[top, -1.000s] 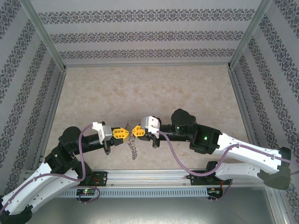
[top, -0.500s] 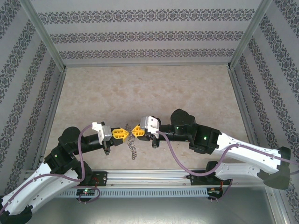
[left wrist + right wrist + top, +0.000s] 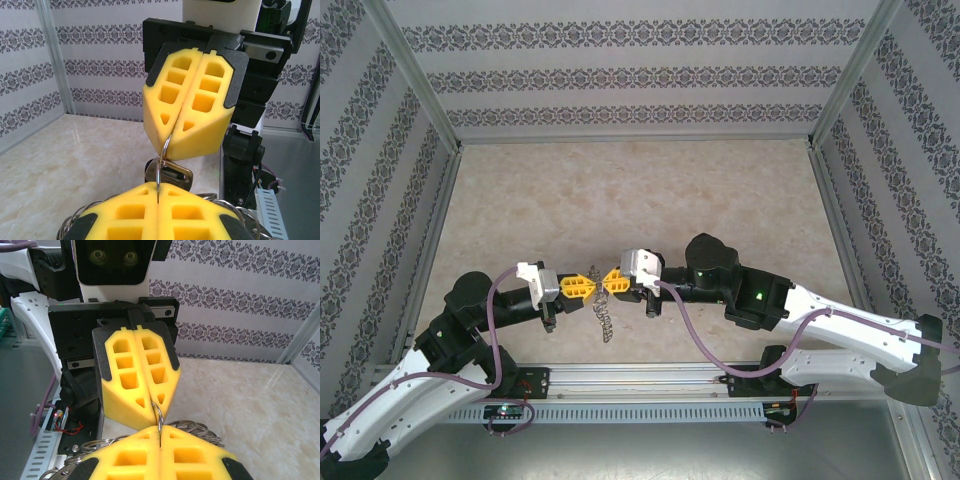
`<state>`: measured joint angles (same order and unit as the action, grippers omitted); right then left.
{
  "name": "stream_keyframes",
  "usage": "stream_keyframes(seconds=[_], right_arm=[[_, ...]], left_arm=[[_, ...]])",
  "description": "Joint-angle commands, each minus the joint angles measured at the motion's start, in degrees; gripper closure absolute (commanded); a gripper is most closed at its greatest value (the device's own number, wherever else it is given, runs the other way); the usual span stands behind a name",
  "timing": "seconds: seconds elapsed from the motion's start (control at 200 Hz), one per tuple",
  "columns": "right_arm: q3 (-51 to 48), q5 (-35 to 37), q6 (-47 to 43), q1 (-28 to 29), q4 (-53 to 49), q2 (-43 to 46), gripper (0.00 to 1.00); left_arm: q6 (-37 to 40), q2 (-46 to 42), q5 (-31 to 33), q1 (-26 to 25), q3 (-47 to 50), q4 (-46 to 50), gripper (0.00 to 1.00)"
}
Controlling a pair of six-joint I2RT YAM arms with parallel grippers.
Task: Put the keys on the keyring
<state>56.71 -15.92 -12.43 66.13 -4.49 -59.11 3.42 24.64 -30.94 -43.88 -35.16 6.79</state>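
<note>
My left gripper (image 3: 588, 287) and right gripper (image 3: 607, 279) meet tip to tip above the near middle of the table. Both are shut on one thin wire loop (image 3: 162, 155) of the keyring. In the left wrist view my left gripper (image 3: 158, 189) pinches the loop's lower end and the right gripper (image 3: 170, 137) its upper end. A small key (image 3: 176, 175) with a dark head hangs just behind the loop, touching it. More wire loops (image 3: 200, 431) of the keyring spread out under my right gripper (image 3: 160, 432), facing the left gripper (image 3: 154, 407). The rest dangles as a string of rings (image 3: 604, 318).
The marble-patterned table (image 3: 640, 200) stretches behind the grippers, with patterned walls on three sides. A metal rail (image 3: 640, 378) with the arm bases runs along the near edge. The right arm's elbow (image 3: 715, 262) rises just right of the grippers.
</note>
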Motion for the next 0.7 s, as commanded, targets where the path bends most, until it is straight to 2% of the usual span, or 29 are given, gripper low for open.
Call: stream_keyframes(seconds=[0.0,0.694], right_arm=[[0.0,-0.2,-0.7,-0.5,0.7,1.7,1.00],[0.6,-0.6,-0.7,-0.5,0.3,0.3,1.00]], left_arm=[[0.0,-1.1,-1.0,-0.5,-1.9,-3.8,1.00],[0.3,-1.4,-1.1,-0.5,-2.2,-3.3,1.00]])
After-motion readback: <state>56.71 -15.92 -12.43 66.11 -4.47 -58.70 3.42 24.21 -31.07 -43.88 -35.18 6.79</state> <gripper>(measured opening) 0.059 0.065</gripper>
